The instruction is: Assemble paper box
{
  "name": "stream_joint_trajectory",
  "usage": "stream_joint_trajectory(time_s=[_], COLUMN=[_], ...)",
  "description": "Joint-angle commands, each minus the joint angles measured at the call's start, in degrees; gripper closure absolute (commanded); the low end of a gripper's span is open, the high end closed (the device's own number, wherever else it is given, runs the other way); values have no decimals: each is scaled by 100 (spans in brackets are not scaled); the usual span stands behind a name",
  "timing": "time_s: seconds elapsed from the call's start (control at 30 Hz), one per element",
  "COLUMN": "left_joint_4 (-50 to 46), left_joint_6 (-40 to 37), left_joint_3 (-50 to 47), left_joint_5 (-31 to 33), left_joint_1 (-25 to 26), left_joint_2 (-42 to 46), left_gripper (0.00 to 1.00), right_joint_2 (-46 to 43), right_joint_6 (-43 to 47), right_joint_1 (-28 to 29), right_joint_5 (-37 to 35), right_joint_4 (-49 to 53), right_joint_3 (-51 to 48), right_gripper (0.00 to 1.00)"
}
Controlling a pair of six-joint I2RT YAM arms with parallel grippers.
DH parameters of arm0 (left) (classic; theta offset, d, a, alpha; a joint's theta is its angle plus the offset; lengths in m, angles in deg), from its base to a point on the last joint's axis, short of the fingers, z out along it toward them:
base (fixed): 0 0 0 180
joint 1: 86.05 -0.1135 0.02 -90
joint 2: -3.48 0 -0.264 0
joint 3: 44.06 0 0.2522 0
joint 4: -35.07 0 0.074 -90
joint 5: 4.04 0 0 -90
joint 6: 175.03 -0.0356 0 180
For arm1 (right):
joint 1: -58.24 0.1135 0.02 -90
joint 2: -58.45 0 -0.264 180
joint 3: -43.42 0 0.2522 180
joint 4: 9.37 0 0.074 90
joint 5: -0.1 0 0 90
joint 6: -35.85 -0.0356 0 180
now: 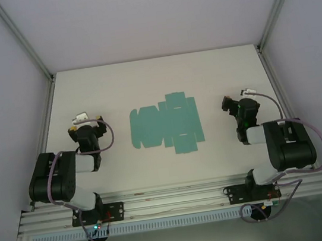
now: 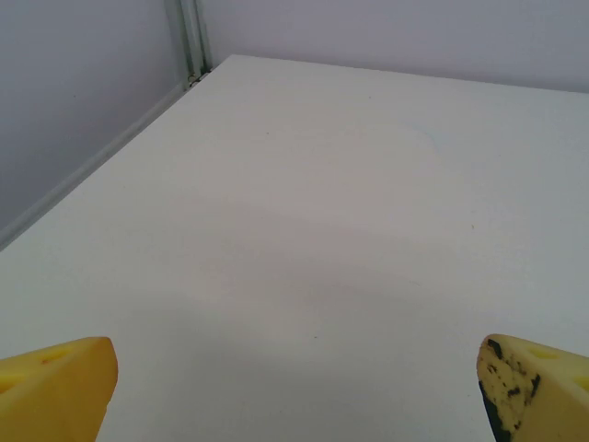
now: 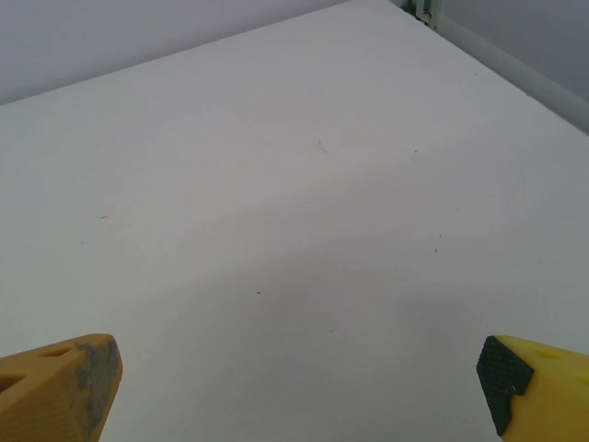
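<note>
The paper box (image 1: pixel 166 124) lies as a flat sheet in the middle of the worktop (image 1: pixel 143 81), its long axis running left to right. The left hand (image 1: pixel 84 125) and right hand (image 1: pixel 229 104) flank it about equally near, both spread and empty.

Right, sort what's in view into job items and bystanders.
Job:
paper box, a flat teal sheet lying between the arms
left gripper, open and empty
right gripper, open and empty

Just there:
white table
metal rail at the near edge
</note>
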Motion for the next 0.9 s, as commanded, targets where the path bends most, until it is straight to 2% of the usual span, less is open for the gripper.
stream_joint_trajectory(time_s=[0.0,0.87], left_joint_4=[159,209], left_joint_6=[-22,-32], left_joint_3=[56,52], left_joint_5=[-36,12], left_joint_1=[14,12], left_joint_2=[69,76], left_gripper=[0,0], right_joint_2=[-59,-68], right_joint_6=[0,-9], right_joint_1=[-28,-32], right_joint_5=[-51,-74], right_joint_4=[20,-4], right_joint_3=[115,99], right_gripper=[0,0])
